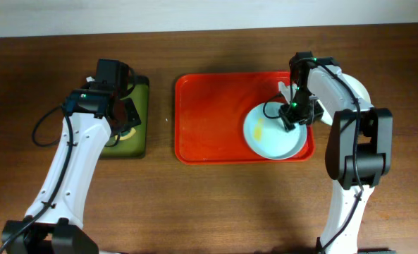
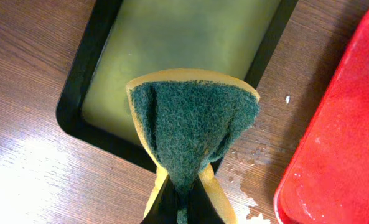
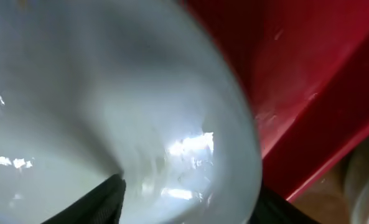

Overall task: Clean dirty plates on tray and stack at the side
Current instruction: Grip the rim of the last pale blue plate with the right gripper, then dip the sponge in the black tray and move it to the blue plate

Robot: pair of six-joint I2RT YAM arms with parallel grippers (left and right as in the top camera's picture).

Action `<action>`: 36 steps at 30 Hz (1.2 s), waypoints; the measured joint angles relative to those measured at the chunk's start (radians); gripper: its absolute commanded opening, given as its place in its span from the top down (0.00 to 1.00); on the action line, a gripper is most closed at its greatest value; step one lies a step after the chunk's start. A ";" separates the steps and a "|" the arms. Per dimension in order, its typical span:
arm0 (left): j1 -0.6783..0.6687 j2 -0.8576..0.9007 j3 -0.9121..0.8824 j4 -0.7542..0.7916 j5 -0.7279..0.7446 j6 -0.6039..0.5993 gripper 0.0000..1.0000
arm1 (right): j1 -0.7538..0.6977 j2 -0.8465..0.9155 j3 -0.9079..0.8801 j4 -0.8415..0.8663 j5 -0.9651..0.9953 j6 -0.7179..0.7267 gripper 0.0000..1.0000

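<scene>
A pale blue plate (image 1: 268, 135) with a yellow smear lies in the right part of the red tray (image 1: 209, 116). My right gripper (image 1: 294, 116) is part open at its right rim. In the right wrist view the plate (image 3: 109, 93) fills the frame, with the gripper (image 3: 190, 208) having one finger on each side of the rim and the red tray (image 3: 302, 68) behind. My left gripper (image 1: 122, 116) is shut on a green and yellow sponge (image 2: 193, 118), pinched and held in the gripper (image 2: 181, 208) above the small dark green tray (image 2: 172, 43).
A pale plate (image 1: 358, 88) lies on the table right of the red tray, partly under my right arm; its edge shows in the right wrist view (image 3: 364, 180). The dark green tray (image 1: 139, 123) is left of the red tray (image 2: 340, 155). Water drops (image 2: 252, 186) wet the wood between them.
</scene>
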 measured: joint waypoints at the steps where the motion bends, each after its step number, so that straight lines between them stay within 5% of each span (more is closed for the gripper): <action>1: 0.000 0.000 0.000 0.000 0.000 0.000 1.00 | 0.000 0.000 0.000 -0.006 -0.022 0.008 0.44; 3: 0.000 0.000 0.000 0.001 0.000 0.000 1.00 | -0.001 0.000 0.000 -0.019 -0.108 0.019 0.26; 5: 0.000 0.000 0.000 0.003 0.000 0.000 1.00 | -0.001 0.000 0.000 -0.033 -0.167 0.034 0.26; 8: 0.000 0.000 0.000 0.003 0.000 0.000 1.00 | -0.006 0.000 0.000 -0.055 -0.140 0.151 0.34; 14: 0.000 0.000 0.000 0.034 0.000 0.000 1.00 | -0.021 0.000 0.000 -0.040 -0.122 0.293 0.69; 19: 0.000 0.001 -0.007 0.143 0.000 0.000 1.00 | -0.021 -0.010 -0.051 0.033 -0.135 0.335 0.71; 25: 0.004 0.087 -0.009 0.245 0.000 0.000 1.00 | -0.034 -0.066 -0.146 0.133 -0.186 0.360 0.92; 36: 0.132 0.409 -0.014 0.397 0.077 0.003 1.00 | -0.035 -0.066 -0.155 0.158 -0.281 0.405 0.96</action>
